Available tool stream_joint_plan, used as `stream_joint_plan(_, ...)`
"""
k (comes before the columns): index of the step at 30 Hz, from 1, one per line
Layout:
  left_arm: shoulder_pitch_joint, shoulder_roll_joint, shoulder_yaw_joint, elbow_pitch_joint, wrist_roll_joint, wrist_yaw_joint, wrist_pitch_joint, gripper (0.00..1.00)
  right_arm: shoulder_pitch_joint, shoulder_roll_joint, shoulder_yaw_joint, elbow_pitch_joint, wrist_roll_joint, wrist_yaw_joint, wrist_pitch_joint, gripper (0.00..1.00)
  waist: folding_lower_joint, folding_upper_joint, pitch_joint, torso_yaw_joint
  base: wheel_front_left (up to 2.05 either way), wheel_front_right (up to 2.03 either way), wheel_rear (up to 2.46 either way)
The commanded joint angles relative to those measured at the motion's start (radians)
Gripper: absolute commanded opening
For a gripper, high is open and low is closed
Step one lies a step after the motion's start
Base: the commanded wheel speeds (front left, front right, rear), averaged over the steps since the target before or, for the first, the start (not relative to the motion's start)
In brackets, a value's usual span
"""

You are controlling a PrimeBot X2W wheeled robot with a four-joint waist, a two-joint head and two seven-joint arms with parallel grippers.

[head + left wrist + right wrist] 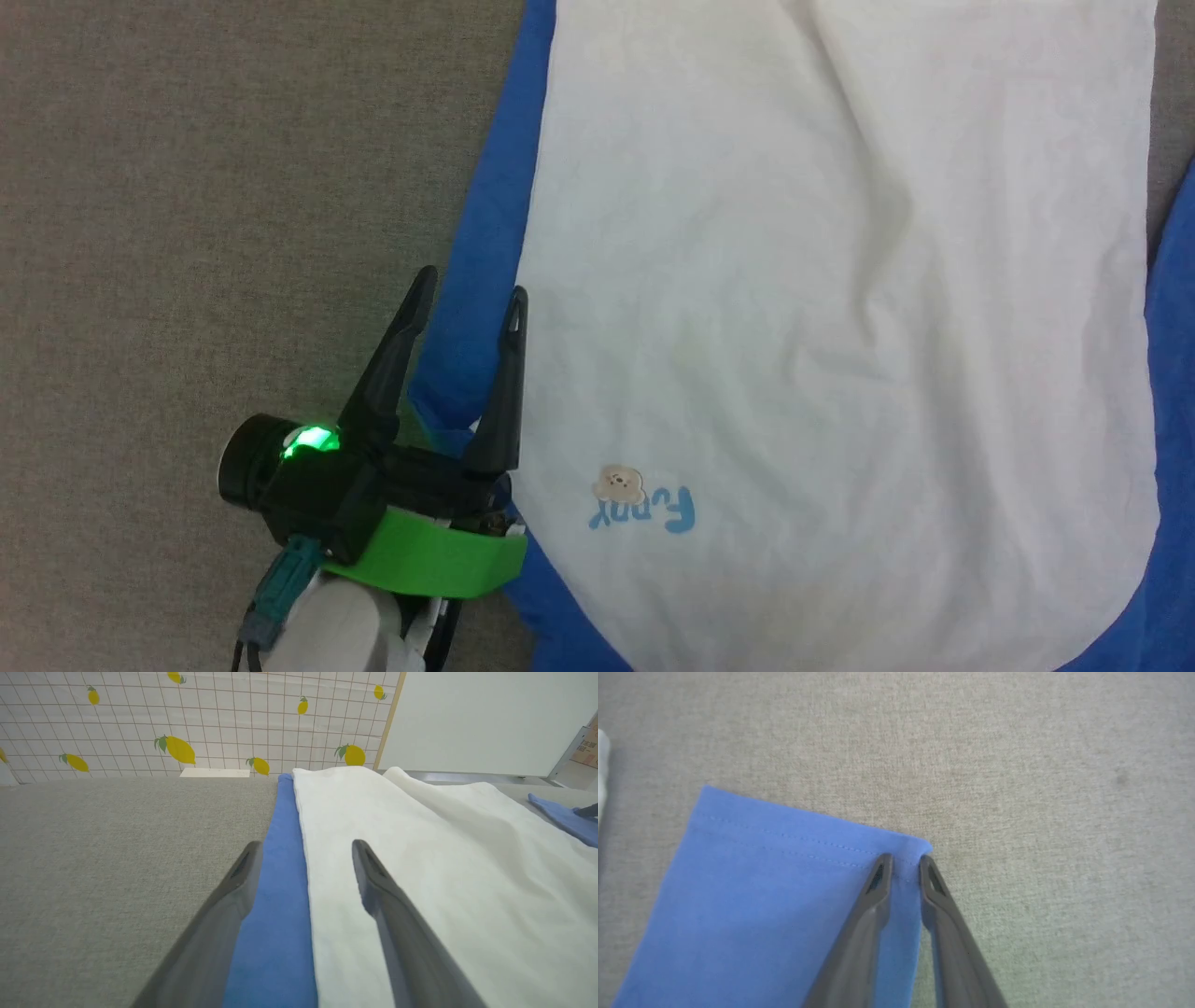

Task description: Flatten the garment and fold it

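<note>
**A:** What does each camera add?

**B:** The head view gives the front of the T-shirt [794,327]. It has a white body and blue edging. A small bear patch [618,483] and blue lettering [644,511] lie just right of the left gripper's [472,285] base and read upside down. The left wrist view adds a lemon-patterned wall [187,718] beyond the fingertips. The right wrist view gives a blue sleeve [761,896], flat on the grey table [1041,765].

**A:** And the grippers?

**B:** The left gripper [306,844] is spread wide and holds nothing. A blue strip [275,905] of the shirt lies between its fingers, and its right finger [373,882] is over the white cloth. The right gripper [906,857] is nearly closed. Its tips are at the sleeve's hemmed corner, with a sliver of blue between them. I cannot tell whether it actually pinches the fabric.

**A:** Which way does the shirt lie?

**B:** Its long axis runs roughly the way the left fingers point. The blue shoulder end is back beside the wrist, and the white body [420,835] stretches ahead past the fingertips.
</note>
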Motion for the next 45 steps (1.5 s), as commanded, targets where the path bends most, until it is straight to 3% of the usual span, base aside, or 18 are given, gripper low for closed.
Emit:
stream_joint_plan(1,-0.005,-0.005,0.007,0.006,0.009,-0.007,-0.004,1.0,0.02,0.021,-0.001,0.024,-0.014,-0.002,0.011,0.0,-0.0001,0.0,-0.011,-0.005,0.0,0.0,0.0)
stream_joint_plan(11,0.024,-0.001,0.025,0.047,0.02,-0.017,-0.004,1.0,0.049,0.03,-0.038,0.02,-0.004,-0.002,-0.102,0.0,-0.0001,0.0,-0.13,-0.04,0.0,0.0,0.0)
stream_joint_plan(20,0.112,0.006,0.057,0.082,-0.003,0.004,-0.004,1.0,0.121,0.013,-0.003,-0.023,0.045,-0.002,-0.167,0.0,-0.0001,0.0,-0.318,-0.063,0.0,0.0,0.0)
stream_joint_plan(33,0.257,0.033,0.09,0.056,-0.042,0.042,0.009,1.0,0.218,0.001,0.268,-0.314,0.223,-0.002,-0.082,0.0,-0.0001,0.0,-0.527,-0.089,0.0,0.0,0.0)
stream_joint_plan(39,0.296,0.04,0.095,0.032,-0.049,0.057,0.016,1.0,0.264,0.053,0.425,-0.472,0.268,-0.002,-0.038,0.0,-0.0001,0.0,-0.562,-0.088,0.0,0.0,0.0)
stream_joint_plan(45,0.31,0.043,0.097,0.016,-0.055,0.063,0.018,1.0,0.312,0.109,0.621,-0.518,0.303,-0.002,-0.043,0.0,-0.0001,0.0,-0.559,-0.067,0.0,0.0,0.0)
